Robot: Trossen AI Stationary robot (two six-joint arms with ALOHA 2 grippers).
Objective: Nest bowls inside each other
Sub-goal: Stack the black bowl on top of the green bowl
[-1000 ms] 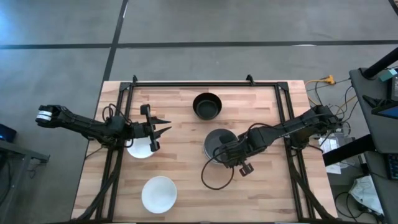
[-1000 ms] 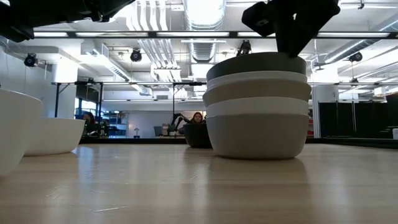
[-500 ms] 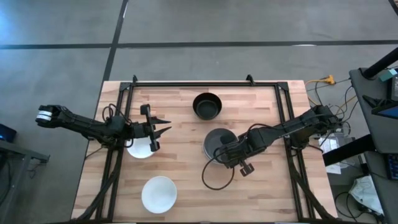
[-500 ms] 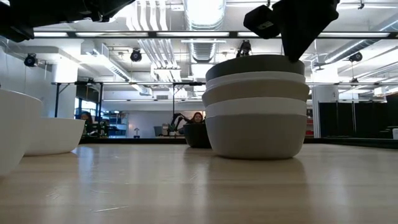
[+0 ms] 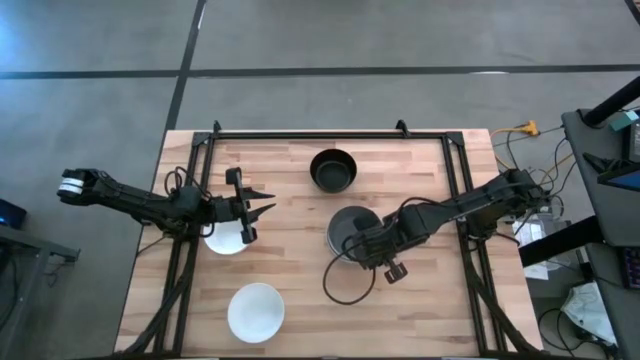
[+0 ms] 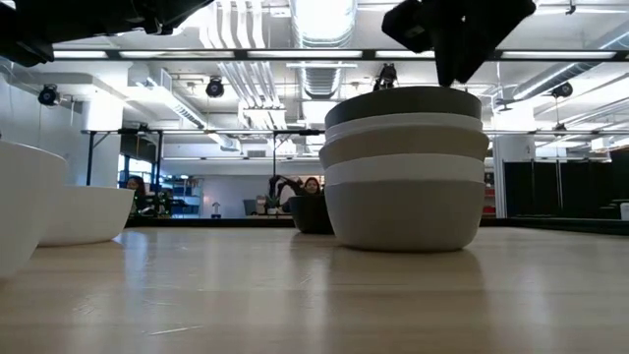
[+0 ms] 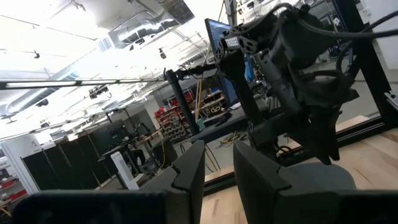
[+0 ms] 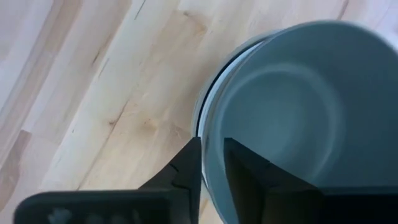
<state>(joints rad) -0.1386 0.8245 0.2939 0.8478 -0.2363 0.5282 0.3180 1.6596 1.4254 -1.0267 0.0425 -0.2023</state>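
Right gripper (image 5: pixel 362 250), centre-right of the high view, fingers narrowly parted astride the rim of the stack of bowls (image 5: pixel 350 230), not pinching it. Left gripper (image 5: pixel 262 212) mid-left, fingers slightly apart, w/ nothing between.

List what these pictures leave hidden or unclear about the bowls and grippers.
- Stack of bowls: the low view shows banded rims, but the exact count is unclear; in the high view the right arm covers part of it.
- White bowl by the left gripper: partly hidden under the arm.
- White bowl: cut off by the low view's edge.
- Right gripper: contact with the stack's rim unclear.
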